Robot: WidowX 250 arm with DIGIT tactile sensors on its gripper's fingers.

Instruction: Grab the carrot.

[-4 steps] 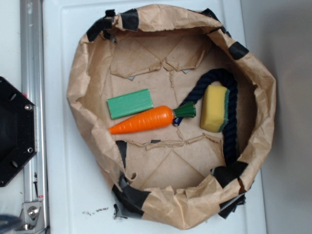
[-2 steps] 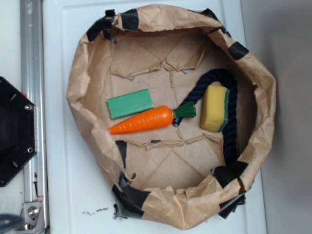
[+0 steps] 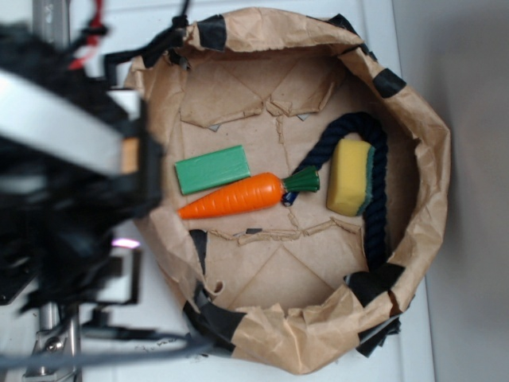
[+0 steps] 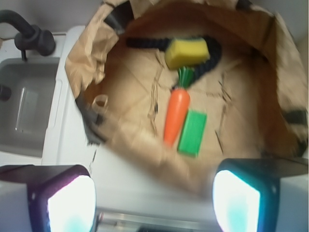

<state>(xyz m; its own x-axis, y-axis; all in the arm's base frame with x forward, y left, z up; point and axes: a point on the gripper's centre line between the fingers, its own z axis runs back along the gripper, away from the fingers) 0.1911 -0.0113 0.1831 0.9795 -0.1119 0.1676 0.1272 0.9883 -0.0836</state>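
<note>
**Approach to the carrot: arm at the nest's edge, nothing held**

In the exterior view, read from left to right. The blurred black robot arm [image 3: 71, 199] fills the left side, over the rim of the crumpled brown paper nest [image 3: 433, 159] patched with black tape. The gripper [image 4: 154, 198] shows clearly only in the wrist view: its two pale fingertips [image 4: 70, 203] stand spread wide apart, with nothing between them.

Inside the nest, the flat green rectangular block [image 3: 211, 169] lies first, just above the smooth bright-orange tapered toy carrot [image 3: 235, 199]. The carrot lies near the middle, tip pointing left, dark-green leafy top to the right. That top reaches the thick dark-blue rope [image 3: 374, 191], which curves around the yellow sponge with a green edge [image 3: 351, 177].

To do this step well, bring the spread fingertips over the carrot's thicker middle, and turn them so that they close across its width. Keep the near finger clear of the block, which lies just beside the carrot. Descend only once you are past the paper rim.
</note>
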